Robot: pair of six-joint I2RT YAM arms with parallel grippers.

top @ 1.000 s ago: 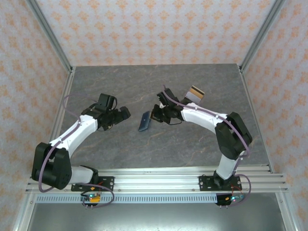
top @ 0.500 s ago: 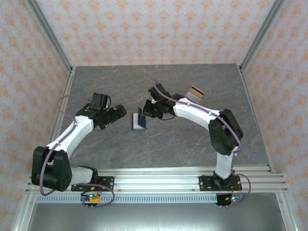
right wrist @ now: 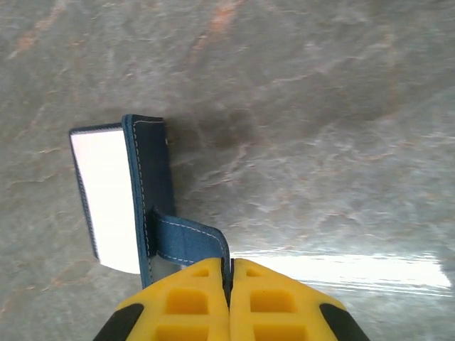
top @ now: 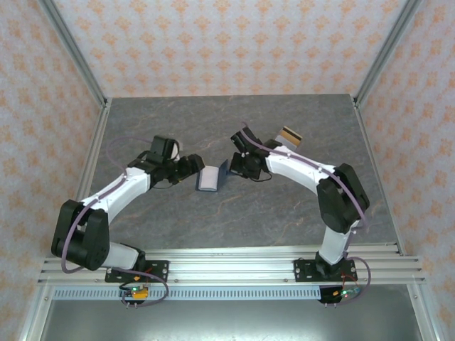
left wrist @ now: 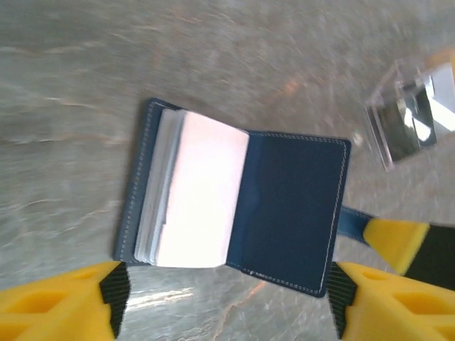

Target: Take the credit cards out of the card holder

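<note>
Two tools at one card holder. Right tool point(right wrist: 229, 273) clenched on closure tab point(right wrist: 190, 238), seen close from its own wrist. Left tool point(left wrist: 226, 302) spread, fingers point(left wrist: 64, 302) flanking card holder point(left wrist: 284, 206), open on tabletop point(left wrist: 213, 57). From left wrist: interior, white card point(left wrist: 202, 192) atop thin stack in one half, other half plain navy. From overhead: clear box right of centre, just behind right tool.

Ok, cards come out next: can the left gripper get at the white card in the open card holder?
Probably yes. The right gripper holds the card holder open by its tab, the white card faces up uncovered, and the left gripper hangs open above it.
</note>
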